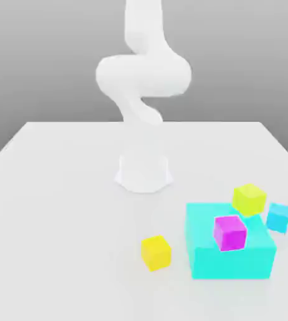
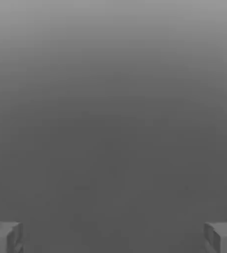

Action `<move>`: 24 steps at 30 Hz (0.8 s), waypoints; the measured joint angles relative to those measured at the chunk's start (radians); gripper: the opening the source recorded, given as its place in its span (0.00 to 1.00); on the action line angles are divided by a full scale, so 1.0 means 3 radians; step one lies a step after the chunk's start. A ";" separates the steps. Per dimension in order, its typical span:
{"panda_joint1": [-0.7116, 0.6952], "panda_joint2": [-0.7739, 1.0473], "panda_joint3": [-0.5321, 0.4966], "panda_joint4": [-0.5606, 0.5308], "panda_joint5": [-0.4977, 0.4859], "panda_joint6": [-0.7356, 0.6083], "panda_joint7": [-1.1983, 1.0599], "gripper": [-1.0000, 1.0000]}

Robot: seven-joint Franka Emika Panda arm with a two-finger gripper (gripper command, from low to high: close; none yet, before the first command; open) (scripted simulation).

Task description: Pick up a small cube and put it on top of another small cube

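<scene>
Two yellow cubes, sky-blue cube beside turquoise block; gripper jaws wide.

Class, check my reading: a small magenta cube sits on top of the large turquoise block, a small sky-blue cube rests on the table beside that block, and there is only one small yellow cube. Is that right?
Not quite. The exterior view shows two small yellow cubes: one on the table and one at the large turquoise block's far corner. The small magenta cube and small sky-blue cube are as described.

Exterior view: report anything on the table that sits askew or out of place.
Two small cubes already rest on the large turquoise block: a magenta cube near its front and a yellow-green cube at its back corner, tilted. The small sky-blue cube beside the block also sits tilted. The yellow cube stands apart.
</scene>
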 joint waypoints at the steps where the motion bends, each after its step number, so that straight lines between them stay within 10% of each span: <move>1: 0.0063 0.0131 0.0076 -0.0058 -0.0001 0.0073 -0.0017 0.50; 18: 0.1149 0.2193 0.1312 -0.0960 -0.0316 0.1212 -0.0058 0.50; 24: 0.1596 0.2955 0.1272 -0.1136 -0.0844 0.1635 0.0260 0.50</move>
